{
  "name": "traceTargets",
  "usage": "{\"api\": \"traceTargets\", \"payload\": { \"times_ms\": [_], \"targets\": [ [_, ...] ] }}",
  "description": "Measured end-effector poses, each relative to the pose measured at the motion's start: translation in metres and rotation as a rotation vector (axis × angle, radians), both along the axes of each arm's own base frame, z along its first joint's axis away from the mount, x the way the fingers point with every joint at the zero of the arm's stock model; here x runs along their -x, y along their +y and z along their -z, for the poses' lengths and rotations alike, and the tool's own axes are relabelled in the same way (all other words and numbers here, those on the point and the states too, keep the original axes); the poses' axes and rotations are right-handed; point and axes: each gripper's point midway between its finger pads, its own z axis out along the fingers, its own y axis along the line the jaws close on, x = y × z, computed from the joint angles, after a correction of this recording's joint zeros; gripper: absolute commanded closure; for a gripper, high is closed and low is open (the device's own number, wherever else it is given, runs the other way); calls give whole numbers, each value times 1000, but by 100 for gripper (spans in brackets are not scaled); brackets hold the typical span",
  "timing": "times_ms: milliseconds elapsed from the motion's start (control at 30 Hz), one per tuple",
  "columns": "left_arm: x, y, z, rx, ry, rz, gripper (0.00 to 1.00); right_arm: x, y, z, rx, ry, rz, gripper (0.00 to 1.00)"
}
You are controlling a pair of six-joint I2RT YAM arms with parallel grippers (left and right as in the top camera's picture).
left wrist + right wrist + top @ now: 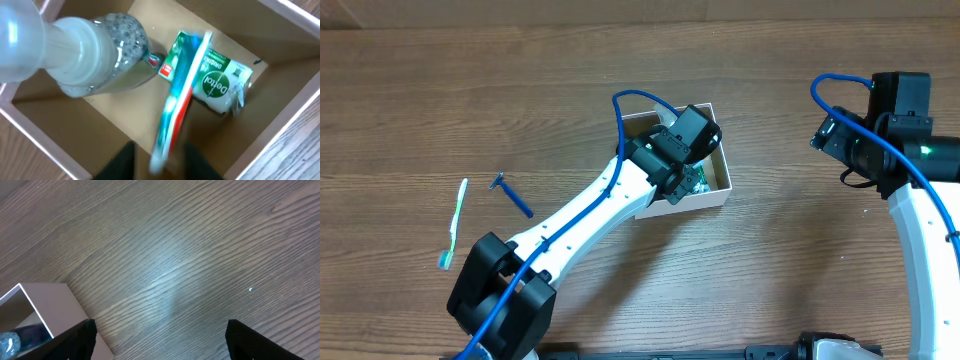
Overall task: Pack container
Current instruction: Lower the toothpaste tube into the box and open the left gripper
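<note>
Inside the square white-rimmed cardboard container (pixel 690 204), the left gripper (pixel 160 161) straddles a flat, blurred teal-and-red pack (pixel 177 95); hold unclear. At three o'clock, the right gripper (pixel 161 330) gapes wide, empty.

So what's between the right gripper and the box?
Nothing but bare wooden table: the overhead view shows an empty stretch from the box to the right gripper, and the right wrist view agrees.
</note>
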Motion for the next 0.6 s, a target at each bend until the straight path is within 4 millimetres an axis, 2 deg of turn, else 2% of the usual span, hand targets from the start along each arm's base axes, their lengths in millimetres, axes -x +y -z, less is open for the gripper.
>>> {"api": "traceTargets", "payload": {
  "times_ms": [100,167,200,267,367,400,467,500,533,600],
  "targets": [
    [5,5,-3,-17,13,2,60,0,1,0,-4,0,-2,21],
    [15,15,-16,-35,37,-11,59,0,2,0,-9,1,-7,35],
    [16,19,-32,-25,22,-30,59,0,4,0,-15,1,-26,40],
    [17,26,-59,3,-17,-67,57,-2,10,1,-30,3,-64,59],
    [14,57,-131,124,-164,-212,48,-5,21,16,-76,48,-125,96],
    [13,71,-153,172,-209,-277,43,-6,24,25,-91,80,-139,96],
    [10,101,-177,238,-258,-404,41,-8,29,42,-118,137,-164,96],
    [8,112,-181,252,-264,-456,37,-11,33,51,-139,162,-185,96],
    [6,129,-183,259,-267,-522,29,-11,36,58,-153,180,-202,96],
    [3,154,-179,256,-252,-636,22,-12,45,71,-190,223,-247,96]
  ]
}}
